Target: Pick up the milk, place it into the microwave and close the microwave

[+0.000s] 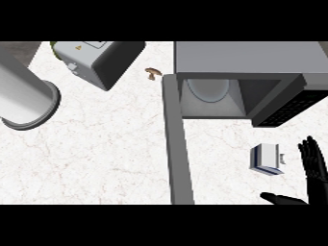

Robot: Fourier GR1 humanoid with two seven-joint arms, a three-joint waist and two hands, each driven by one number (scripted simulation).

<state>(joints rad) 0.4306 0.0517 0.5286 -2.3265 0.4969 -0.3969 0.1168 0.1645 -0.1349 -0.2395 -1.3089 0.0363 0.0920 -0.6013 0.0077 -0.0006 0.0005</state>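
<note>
Flagging risks before the grab: milk (266,159) sits on the counter (88,158), near right, in front of the open microwave (255,72) and just left of the right hand (321,180), not yet touched. Right hand is open, fingers straight and pressed together pointing far, thumb stuck out to the left below the carton; nothing is held. Left hand isn't in view, only a white cylindrical object at far left, so I can't tell its fingers. Main worry: the carton looks small and light, so a sideways sweep of straight fingers likely shoves or tips it toward the door (177,144) instead of capturing it; thumb and fingers need to come around both sides before closing. Second: the door stands open along the left of the cavity, reaching toward the near edge, so the lane between door and microwave's right panel (294,103) is narrow; a wide arc could clip either. Third: the turntable plate (209,89) inside may let the carton wobble if it's set on the rim. Fourth: closing means swinging that long door across where the milk now stands, so the arm must be out first. Toaster (99,60) and the small brown item (152,72) at far left are well apart and shouldn't matter.
</note>
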